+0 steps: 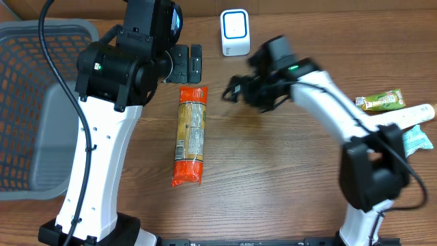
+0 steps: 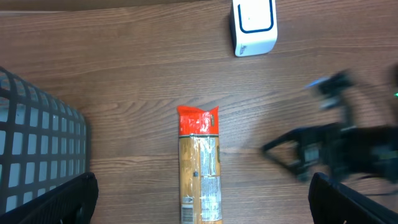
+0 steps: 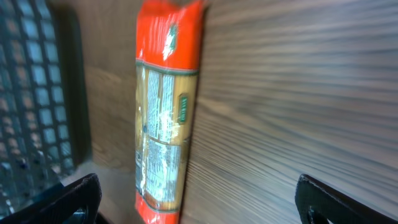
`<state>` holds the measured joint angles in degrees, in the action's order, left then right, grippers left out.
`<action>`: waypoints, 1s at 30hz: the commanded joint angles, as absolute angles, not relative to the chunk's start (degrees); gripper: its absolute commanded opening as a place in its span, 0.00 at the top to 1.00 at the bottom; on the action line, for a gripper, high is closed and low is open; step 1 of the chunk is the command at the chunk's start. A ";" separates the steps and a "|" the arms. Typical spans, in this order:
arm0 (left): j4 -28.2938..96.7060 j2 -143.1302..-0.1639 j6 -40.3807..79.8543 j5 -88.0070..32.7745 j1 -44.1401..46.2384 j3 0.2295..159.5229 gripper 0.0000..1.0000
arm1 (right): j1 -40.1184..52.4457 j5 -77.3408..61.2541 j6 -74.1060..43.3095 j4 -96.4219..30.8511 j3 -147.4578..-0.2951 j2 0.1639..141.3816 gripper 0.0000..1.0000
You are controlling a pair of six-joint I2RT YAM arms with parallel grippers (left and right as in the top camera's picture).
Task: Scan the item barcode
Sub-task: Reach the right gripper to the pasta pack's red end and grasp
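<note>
I see the long orange-ended packet [image 1: 190, 137] lying flat on the desk [image 1: 273, 178] in the centre of the overhead frame, its length running top to bottom. My left hand [image 1: 188, 63] hangs just above the packet's top end in that frame, its fingers [image 2: 62, 202] spread wide, released. My right hand [image 1: 233, 91] sits to the right of the packet's upper part, apart from it and blurred. Its wrist view shows the fingers [image 3: 62, 199] far apart in the lower corners, so it is released too. The white scanner [image 1: 234, 33] stands at upper centre, well apart from the packet. A grey basket [image 1: 75, 29] fills the left edge, and a few small packets [image 1: 379, 102] lie at the far right
</note>
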<state>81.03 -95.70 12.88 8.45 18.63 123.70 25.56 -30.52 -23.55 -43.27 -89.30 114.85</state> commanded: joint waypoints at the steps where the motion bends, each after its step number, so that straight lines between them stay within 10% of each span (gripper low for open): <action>1: 80.99 -95.90 11.79 8.99 18.39 123.85 0.00 | 29.87 -29.58 -25.76 -39.64 -89.30 119.31 0.00; 15: 80.99 -95.90 11.79 8.99 18.39 123.85 0.01 | 38.35 -23.40 -27.40 -23.14 -89.30 127.17 0.08; 26: 80.99 -95.90 11.79 8.99 18.39 123.85 0.00 | 39.48 -14.46 -38.13 -21.34 -89.30 131.96 0.38; 30: 80.99 -95.90 11.79 8.99 18.39 123.85 0.00 | 39.48 -14.57 -38.19 -22.39 -89.30 132.35 0.69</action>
<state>81.03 -95.70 12.88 8.45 18.63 123.70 39.11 -17.50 -36.36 -21.17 -89.80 128.92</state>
